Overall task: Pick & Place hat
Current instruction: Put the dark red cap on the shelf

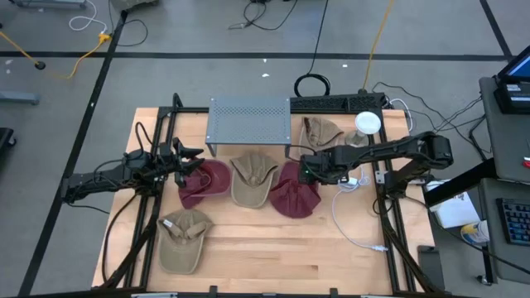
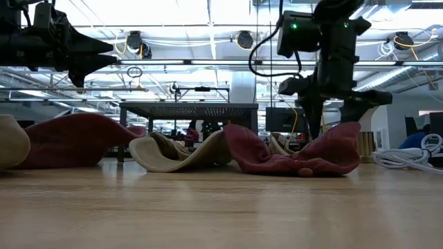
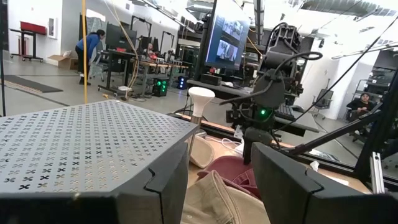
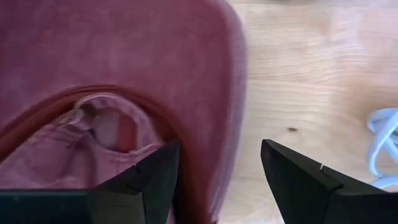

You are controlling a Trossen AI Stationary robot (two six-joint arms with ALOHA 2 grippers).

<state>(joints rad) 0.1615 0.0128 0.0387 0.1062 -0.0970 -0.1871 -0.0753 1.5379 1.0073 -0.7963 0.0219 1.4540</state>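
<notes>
You are looking down on a wooden bench (image 1: 273, 248) with five hats and a grey perforated metal stand (image 1: 249, 121) at its twelve o'clock edge.

Your right gripper (image 1: 304, 169) reaches in from three o'clock and hangs directly over the right maroon hat (image 1: 295, 193), at that hat's two o'clock edge. Its fingers (image 4: 298, 177) are spread apart, straddling the hat's rim, with one finger over the hat's inside and the other over bare wood. Whether they touch the fabric, you cannot tell. In the low view this hat's edge near the gripper stands raised off the bench.

Your left gripper (image 1: 192, 159) comes in from nine o'clock and hovers above the left maroon hat (image 1: 204, 182), raised clear of it. Its fingers (image 3: 292, 186) are parted and hold nothing.

Between the two maroon hats lies a tan hat (image 1: 252, 177), touching both. Another tan hat (image 1: 184, 238) lies alone near seven o'clock. Another tan hat (image 1: 320, 131) sits at one o'clock beside the stand, near a white round lamp (image 1: 368, 123). A white cable (image 1: 352, 222) trails over the bench at four o'clock.
</notes>
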